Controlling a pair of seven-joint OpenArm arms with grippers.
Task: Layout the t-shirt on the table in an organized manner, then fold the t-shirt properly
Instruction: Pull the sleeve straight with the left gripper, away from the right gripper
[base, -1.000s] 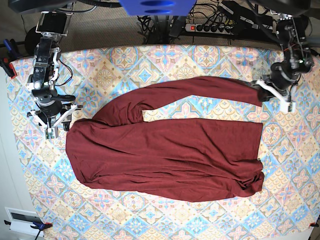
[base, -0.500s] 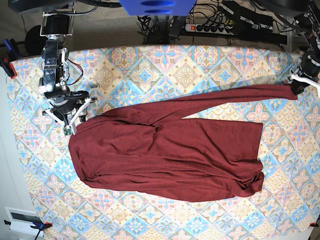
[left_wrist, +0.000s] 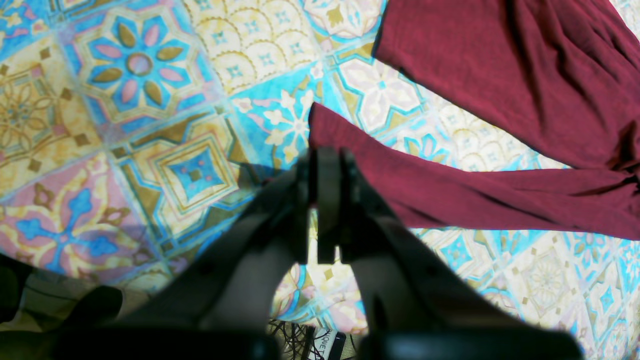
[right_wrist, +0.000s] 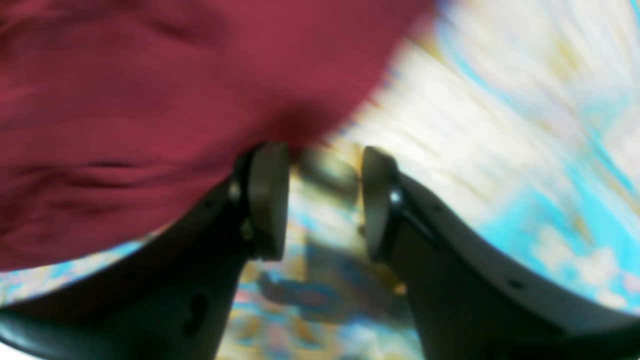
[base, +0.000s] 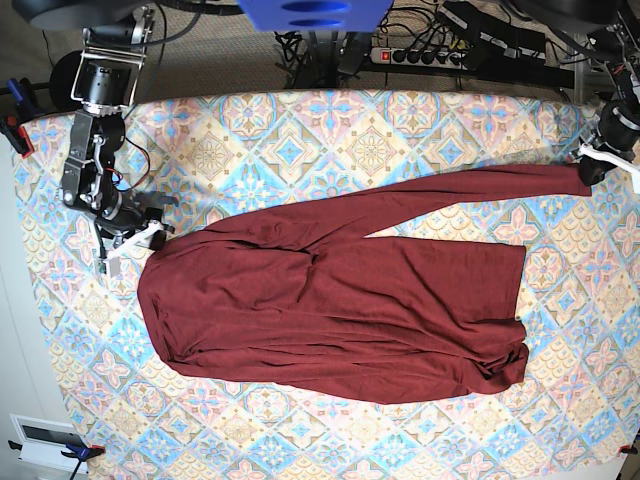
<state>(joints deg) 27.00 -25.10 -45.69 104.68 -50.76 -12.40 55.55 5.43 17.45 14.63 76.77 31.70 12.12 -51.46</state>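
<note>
The dark maroon t-shirt (base: 340, 300) lies spread across the middle of the patterned table (base: 300, 130). One long sleeve is stretched out to the right edge. My left gripper (base: 600, 162) is shut on that sleeve's end. In the left wrist view its closed fingers (left_wrist: 325, 170) pinch the cuff of the t-shirt (left_wrist: 500, 75) over the table (left_wrist: 150, 100). My right gripper (base: 128, 240) sits at the shirt's upper left corner. The blurred right wrist view shows the right gripper (right_wrist: 325, 200) open with nothing between its pads (right_wrist: 270, 200), and the t-shirt (right_wrist: 150, 100) lies just beyond them.
A power strip (base: 420, 55) and cables lie behind the table's far edge. A red clamp (base: 15, 132) grips the left edge. A white box (base: 45, 440) sits off the table's near left corner. The left gripper is at the table's right edge.
My left gripper has pulled the sleeve out straight to the right. My right gripper has shifted toward the shirt's upper left corner, and its jaws have opened wider.
</note>
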